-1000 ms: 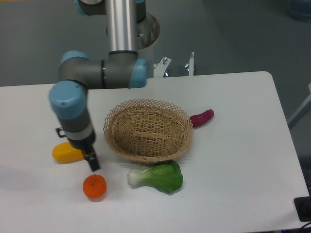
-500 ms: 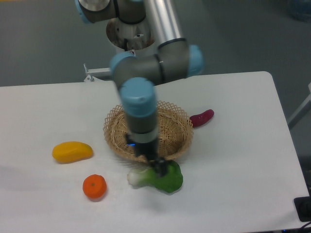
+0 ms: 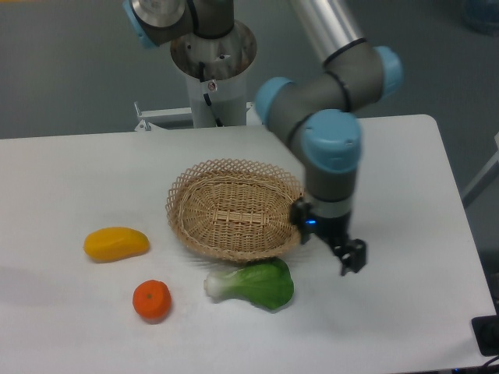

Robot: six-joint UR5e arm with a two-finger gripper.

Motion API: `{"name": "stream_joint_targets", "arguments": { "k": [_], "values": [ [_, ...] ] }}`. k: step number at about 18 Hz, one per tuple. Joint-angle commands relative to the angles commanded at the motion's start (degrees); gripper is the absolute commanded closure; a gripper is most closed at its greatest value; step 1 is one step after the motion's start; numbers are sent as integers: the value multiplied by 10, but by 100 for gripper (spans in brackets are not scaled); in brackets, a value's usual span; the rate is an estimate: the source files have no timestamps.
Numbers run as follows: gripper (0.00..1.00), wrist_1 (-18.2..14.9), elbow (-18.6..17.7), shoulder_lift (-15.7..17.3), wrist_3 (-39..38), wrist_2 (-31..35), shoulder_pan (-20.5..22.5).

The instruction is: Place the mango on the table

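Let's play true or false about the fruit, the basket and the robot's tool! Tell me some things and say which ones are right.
1. The mango lies on the table, left of the basket. True.
2. The basket has the orange inside it. False: the orange sits on the table, in front of the mango, and the basket is empty.
3. The tool is holding the mango. False: it is just to the right of the basket, with nothing seen in it.
4. The leafy green vegetable lies in front of the basket. True.
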Motion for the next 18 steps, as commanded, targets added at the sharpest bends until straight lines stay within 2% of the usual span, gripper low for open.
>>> {"name": "stream_joint_targets", "arguments": {
  "k": [3, 11, 18],
  "values": [
    [0, -25, 34, -18, 27, 1, 23],
    [0, -27, 73, -49, 97, 1, 76],
    [0, -31, 96, -66, 104, 2, 87]
  ]
}}
